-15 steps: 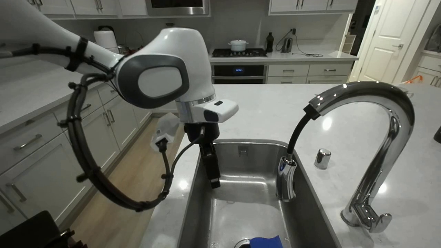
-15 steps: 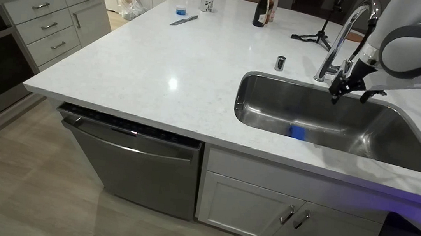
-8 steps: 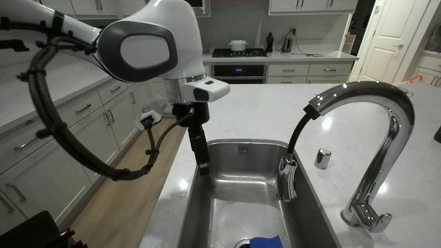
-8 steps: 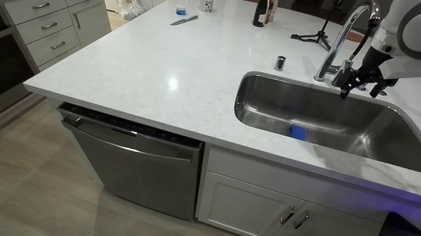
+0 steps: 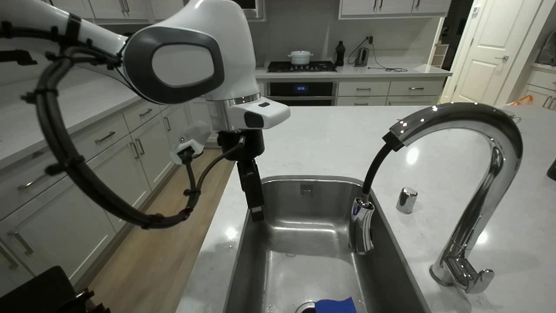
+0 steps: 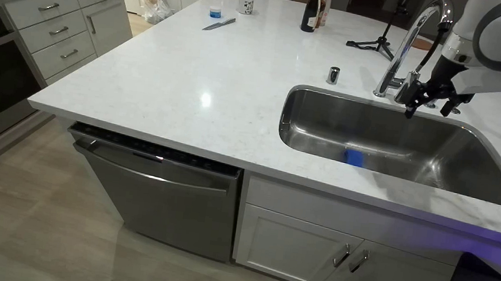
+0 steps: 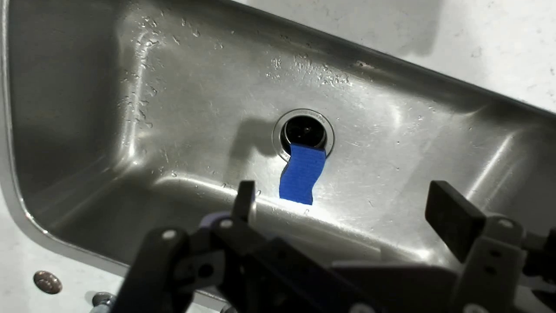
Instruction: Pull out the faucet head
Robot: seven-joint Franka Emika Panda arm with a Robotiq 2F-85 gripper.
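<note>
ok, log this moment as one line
faucet head: out of spout, hanging by black hose | gripper: open, empty | blue strip: partly over drain | pull-out: looks done

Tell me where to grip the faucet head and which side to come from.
I'd grip the faucet head around its middle, below the black hose, coming in level from over the sink, facing the faucet base. It's a slim cylinder hanging nearly upright, so the open gripper should close across it well, though it may swing.

White cabinets (image 6: 299, 248), pale floor (image 6: 52, 212), grey wall (image 5: 299, 34), panelled door (image 5: 486, 54)
</note>
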